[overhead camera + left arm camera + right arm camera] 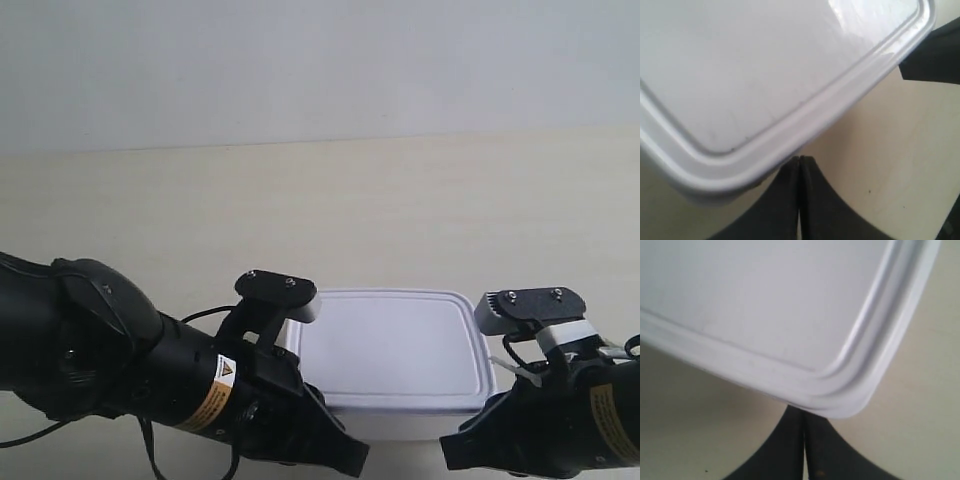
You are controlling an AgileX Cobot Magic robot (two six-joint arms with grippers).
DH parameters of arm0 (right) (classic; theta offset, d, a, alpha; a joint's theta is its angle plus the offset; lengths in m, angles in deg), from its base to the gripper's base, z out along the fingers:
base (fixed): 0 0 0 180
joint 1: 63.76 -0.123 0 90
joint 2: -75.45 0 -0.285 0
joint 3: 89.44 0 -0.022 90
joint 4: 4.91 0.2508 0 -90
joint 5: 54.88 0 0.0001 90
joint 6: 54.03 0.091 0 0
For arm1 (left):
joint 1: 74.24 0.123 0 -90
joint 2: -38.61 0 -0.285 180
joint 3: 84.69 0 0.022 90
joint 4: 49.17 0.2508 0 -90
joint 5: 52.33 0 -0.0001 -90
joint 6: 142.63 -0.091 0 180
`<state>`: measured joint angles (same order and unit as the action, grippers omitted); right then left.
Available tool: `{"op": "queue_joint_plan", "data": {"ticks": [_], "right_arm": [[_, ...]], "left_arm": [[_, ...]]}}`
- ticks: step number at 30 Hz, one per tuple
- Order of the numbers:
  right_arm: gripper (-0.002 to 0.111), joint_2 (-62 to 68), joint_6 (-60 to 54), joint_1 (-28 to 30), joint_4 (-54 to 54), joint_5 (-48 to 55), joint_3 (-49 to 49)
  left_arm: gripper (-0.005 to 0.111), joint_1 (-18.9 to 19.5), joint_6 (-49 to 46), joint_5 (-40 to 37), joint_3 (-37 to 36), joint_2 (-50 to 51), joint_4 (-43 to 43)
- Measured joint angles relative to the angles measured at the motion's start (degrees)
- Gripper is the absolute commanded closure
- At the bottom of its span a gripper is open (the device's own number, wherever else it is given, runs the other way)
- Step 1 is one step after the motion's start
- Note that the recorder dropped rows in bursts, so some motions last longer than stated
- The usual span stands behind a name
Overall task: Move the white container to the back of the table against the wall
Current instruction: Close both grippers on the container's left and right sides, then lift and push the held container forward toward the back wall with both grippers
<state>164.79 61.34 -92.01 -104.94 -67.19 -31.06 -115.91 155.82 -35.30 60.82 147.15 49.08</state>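
The left gripper (pixel 799 167) has its 2 black fingers (pixel 782 205) pressed flat together, nothing between them. Their tips sit right at the edge of the container (pixel 765 75), just under the lid's rim (pixel 805 120) along 1 side. Whether they touch the plastic I cannot tell. Past the container's far corner in that view there is a dark shape (pixel 935 50); what it is I cannot make out.

The right gripper (pixel 804 422) looks the same: 2 fingers (pixel 782 450) closed against each other, empty, with the tips tucked below a rounded corner of the container (pixel 765 300). Contact is not clear here either.

From the exterior view, 1 black arm (pixel 150 370) comes in at the view's left and another (pixel 560 420) at its right, and the container (pixel 395 360) lies between them, low in the picture. It sits flat on the table (pixel 400 200) with its lid (pixel 390 340) on. Its long axis runs across the view, parallel to the line where the table meets the wall (pixel 300 60), so 1 long side faces the wall. It is on the near part of the table, well apart from the wall, with bare tabletop between.
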Motion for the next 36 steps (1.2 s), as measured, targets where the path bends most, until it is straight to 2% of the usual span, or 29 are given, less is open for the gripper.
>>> {"op": "queue_joint_plan", "data": {"ticks": [21, 31, 36], "right_arm": [[0.108, 6.72, 0.0, 0.0, 0.1, 3.33, -7.03], [0.108, 9.65, 0.0, 0.0, 0.1, 3.84, -10.86], [0.108, 11.38, 0.0, 0.0, 0.1, 5.39, -12.88]], "left_arm": [[0.107, 0.0, -0.79, -6.49, 6.13, 3.49, 0.0], [0.107, 0.0, -0.88, -7.35, 10.14, 8.41, 0.0], [0.107, 1.25, -1.13, -7.74, 11.97, 9.7, 0.21]]}}
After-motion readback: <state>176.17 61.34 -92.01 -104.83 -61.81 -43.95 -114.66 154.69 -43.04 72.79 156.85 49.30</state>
